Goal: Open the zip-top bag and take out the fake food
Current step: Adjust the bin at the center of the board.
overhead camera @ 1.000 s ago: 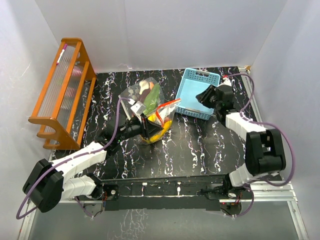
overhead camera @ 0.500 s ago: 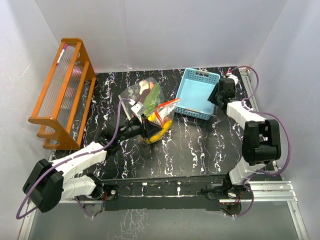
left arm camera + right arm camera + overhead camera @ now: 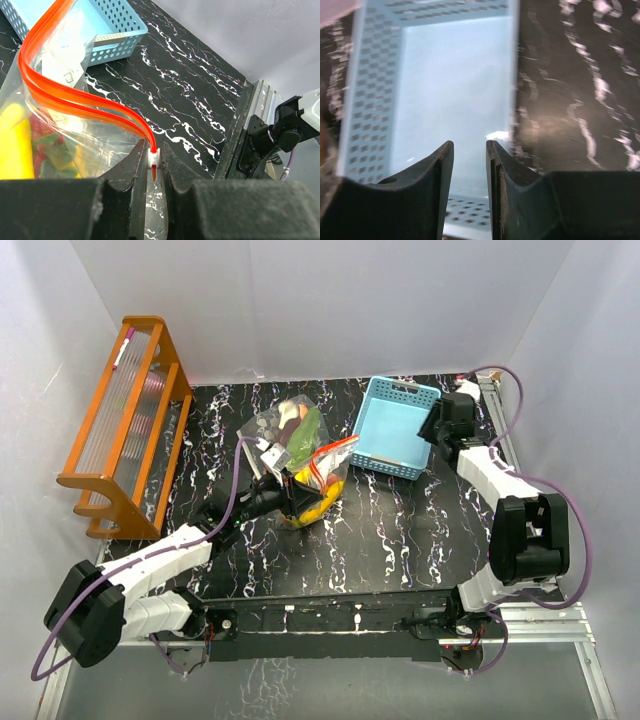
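Left hand point(image 3: 155, 162) pinches zip-top bag point(image 3: 80, 125) at red zip end. Right hand point(image 3: 470, 165) slightly parted, empty, above basket point(image 3: 375, 100). Fake food point(image 3: 14, 145) inside bag, on bench point(image 3: 400, 530). Zip opening unclear; nothing out yet, removal all left.

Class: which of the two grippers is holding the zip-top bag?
The left gripper, pinching the zip-top bag by the end of its orange strip; the right gripper hovers over the light-blue basket, holding nothing.
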Controlling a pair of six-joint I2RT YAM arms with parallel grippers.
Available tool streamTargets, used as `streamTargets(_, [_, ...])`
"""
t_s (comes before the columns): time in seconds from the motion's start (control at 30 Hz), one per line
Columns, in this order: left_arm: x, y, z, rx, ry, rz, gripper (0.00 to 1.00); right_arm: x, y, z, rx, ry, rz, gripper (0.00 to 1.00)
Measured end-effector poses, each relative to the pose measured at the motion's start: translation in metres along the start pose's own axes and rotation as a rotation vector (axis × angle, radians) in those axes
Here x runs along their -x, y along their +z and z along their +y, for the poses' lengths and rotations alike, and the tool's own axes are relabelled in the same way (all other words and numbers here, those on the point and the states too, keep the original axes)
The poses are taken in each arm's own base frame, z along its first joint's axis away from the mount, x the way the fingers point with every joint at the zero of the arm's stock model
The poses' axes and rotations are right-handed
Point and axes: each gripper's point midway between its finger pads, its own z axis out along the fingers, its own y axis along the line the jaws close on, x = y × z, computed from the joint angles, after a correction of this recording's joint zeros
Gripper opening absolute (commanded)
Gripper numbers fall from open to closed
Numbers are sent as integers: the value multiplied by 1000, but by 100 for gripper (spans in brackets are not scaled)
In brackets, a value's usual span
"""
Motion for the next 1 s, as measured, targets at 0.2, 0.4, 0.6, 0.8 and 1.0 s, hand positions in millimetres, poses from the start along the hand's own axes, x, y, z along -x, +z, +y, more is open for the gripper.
streamTargets(0.2, [-2,1,2,3,-3,7,0,-3,-14,79,203,-67,-26,35])
streamTargets(0.4, [-4,1,2,8,-1,12,0,-35,14,72,175,-57,56,35])
streamTargets(0.6, [-4,-1,3,13,2,16,0,-50,38,32,62,-40,115,36])
streamTargets(0.8, [-4,-1,3,12,3,16,0,-37,50,-9,-50,-18,112,36])
streamTargets(1.0, [-5,-1,3,14,5,19,0,-28,52,-50,-156,9,100,36])
